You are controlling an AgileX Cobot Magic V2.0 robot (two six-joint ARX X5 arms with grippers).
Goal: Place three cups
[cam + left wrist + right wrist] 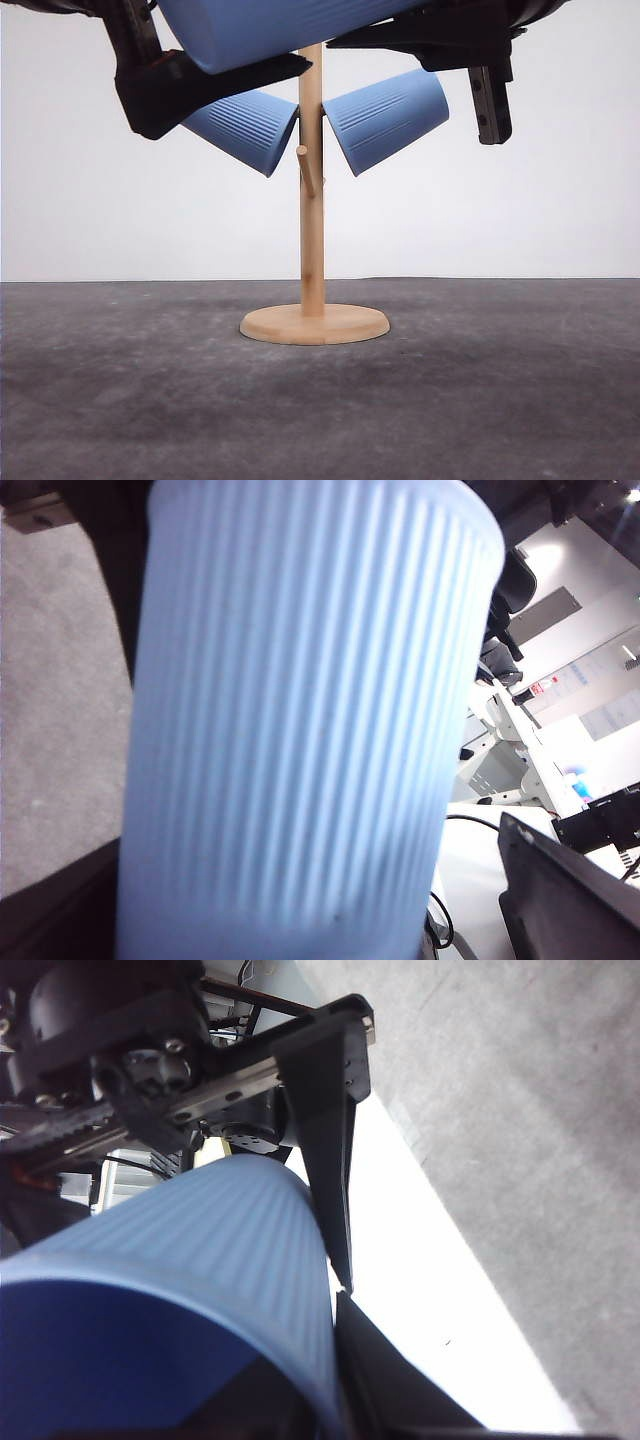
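Observation:
Two blue ribbed cups hang tilted on the wooden stand (312, 230), one on the left peg (245, 125) and one on the right peg (385, 120). A third cup (270, 25) lies nearly sideways above the post top. My left gripper (285, 45) is open around it, its fingers running along the cup's sides (300, 730). My right gripper (440, 45) sits at the cup's mouth end, one finger (400, 1400) right beside the rim (250, 1260). It grips the cup.
A short bare peg (305, 170) sticks out of the front of the post below the hanging cups. The stand's round base (315, 323) rests on the dark grey table (500, 400), with a white wall behind.

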